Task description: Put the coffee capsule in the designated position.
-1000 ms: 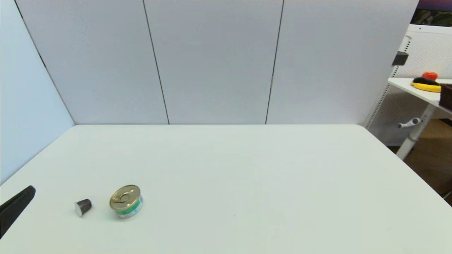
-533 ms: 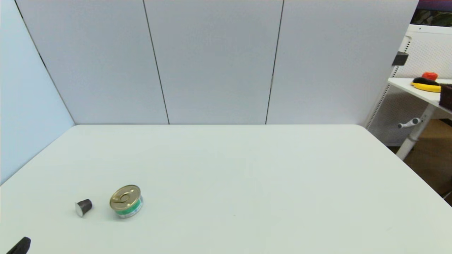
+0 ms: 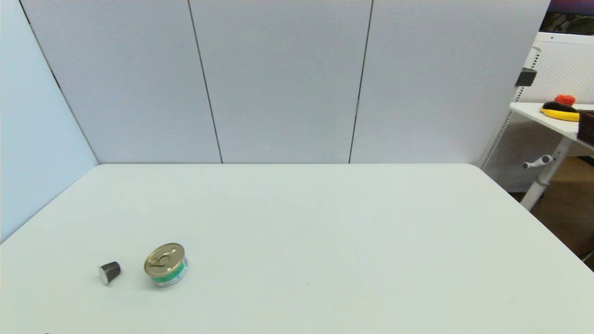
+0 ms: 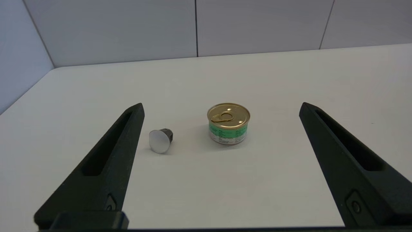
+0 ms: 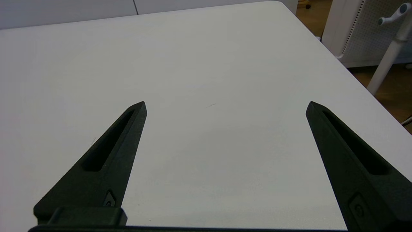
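The coffee capsule (image 3: 109,272) lies on its side on the white table at the near left, its silver foil face turned toward the table's front; it shows again as capsule (image 4: 160,140) in the left wrist view. My left gripper (image 4: 221,108) is open and empty, pulled back near the table's front edge, with the capsule some way ahead of its fingertips. It is out of the head view. My right gripper (image 5: 226,105) is open and empty over bare tabletop on the right side. The designated position carries no mark that I can see.
A gold-lidded, green-labelled round tin (image 3: 165,264) stands just right of the capsule, also tin (image 4: 228,123). Grey panel walls (image 3: 278,79) close the back and left. The table's right edge (image 3: 533,218) drops to the floor, with another table (image 3: 552,116) beyond.
The left gripper's black finger at the head view's lower left has drawn back toward the robot and left the picture. The capsule and the tin have not moved.
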### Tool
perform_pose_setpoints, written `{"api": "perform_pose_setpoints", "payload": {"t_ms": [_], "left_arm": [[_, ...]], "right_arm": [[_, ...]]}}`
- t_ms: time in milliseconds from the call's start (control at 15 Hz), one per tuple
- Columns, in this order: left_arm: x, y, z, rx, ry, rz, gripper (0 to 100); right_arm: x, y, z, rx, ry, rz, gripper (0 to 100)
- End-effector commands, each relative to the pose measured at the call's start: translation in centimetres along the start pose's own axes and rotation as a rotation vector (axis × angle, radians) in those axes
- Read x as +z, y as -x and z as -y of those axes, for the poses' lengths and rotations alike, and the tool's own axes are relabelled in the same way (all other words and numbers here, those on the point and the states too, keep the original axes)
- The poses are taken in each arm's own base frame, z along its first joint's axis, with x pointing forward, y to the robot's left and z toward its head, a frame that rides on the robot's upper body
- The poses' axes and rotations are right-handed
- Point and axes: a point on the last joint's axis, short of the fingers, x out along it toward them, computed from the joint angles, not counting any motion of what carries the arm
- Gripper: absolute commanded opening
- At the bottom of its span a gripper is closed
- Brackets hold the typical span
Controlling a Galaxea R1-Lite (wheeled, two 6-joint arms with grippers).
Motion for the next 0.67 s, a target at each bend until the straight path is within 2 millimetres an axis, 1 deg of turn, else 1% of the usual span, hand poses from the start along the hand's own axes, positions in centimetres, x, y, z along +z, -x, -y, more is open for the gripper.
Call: {"api": "perform_pose_setpoints", "payload": {"t_ms": [67, 267, 667], "left_arm": [[-1.9, 1.6, 0.0, 0.129, 0.004, -0.013, 100], [-3.0, 1.7, -0.1, 0.196, 0.066, -0.127, 100], [-3.0, 1.7, -0.1, 0.2, 0.095, -0.115, 100]], "right_arm": [[0.0, 0.0, 0.0, -0.001, 0.0, -0.001, 100], [0.0, 0.0, 0.0, -0.001, 0.0, -0.002, 100], [0.0, 0.0, 0.0, -0.001, 0.0, -0.002, 100]]}}
